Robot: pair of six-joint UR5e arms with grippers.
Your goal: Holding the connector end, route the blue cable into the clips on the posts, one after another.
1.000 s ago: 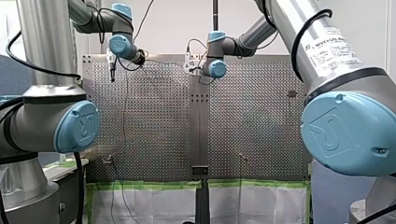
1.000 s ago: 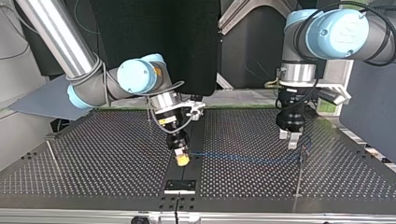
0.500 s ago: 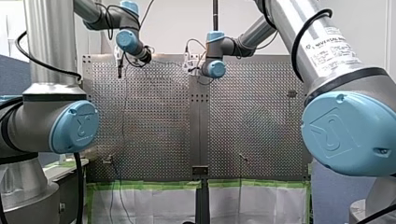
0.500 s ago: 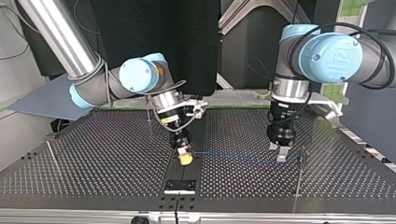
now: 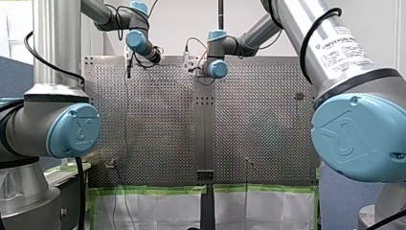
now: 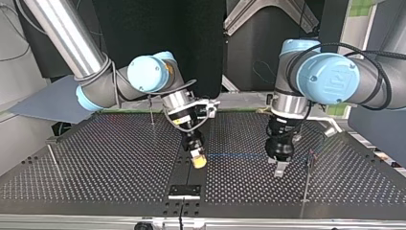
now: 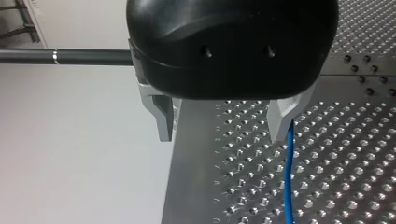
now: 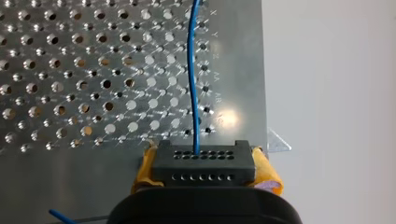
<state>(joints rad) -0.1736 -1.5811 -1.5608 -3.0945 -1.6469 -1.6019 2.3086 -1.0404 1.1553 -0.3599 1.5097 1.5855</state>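
Thin blue cable (image 6: 237, 155) stretches over the middle of the holed metal worktop (image 6: 95, 158). It looks light and floppy. My right tool (image 6: 198, 161) pinches its hard black connector block (image 8: 204, 162), the best hold. My left tool (image 7: 223, 128) is spread beside the cable.

Right arm (image 6: 72, 43) enters at the top view's left and slopes down toward the middle. Its wrist is canted, so the right claw (image 6: 197, 160) points down at a slant, tips leaning toward the camera. Right claw's yellow pads (image 8: 142, 172) are pinched on either side of the black connector (image 8: 203, 161), which sits squarely between them. Left arm (image 6: 383, 86) enters at that view's right with its wrist near vertical. Left claw (image 6: 279, 168) points straight down, well apart from the right claw. Its metal fingers (image 7: 161, 114) are spread wide.
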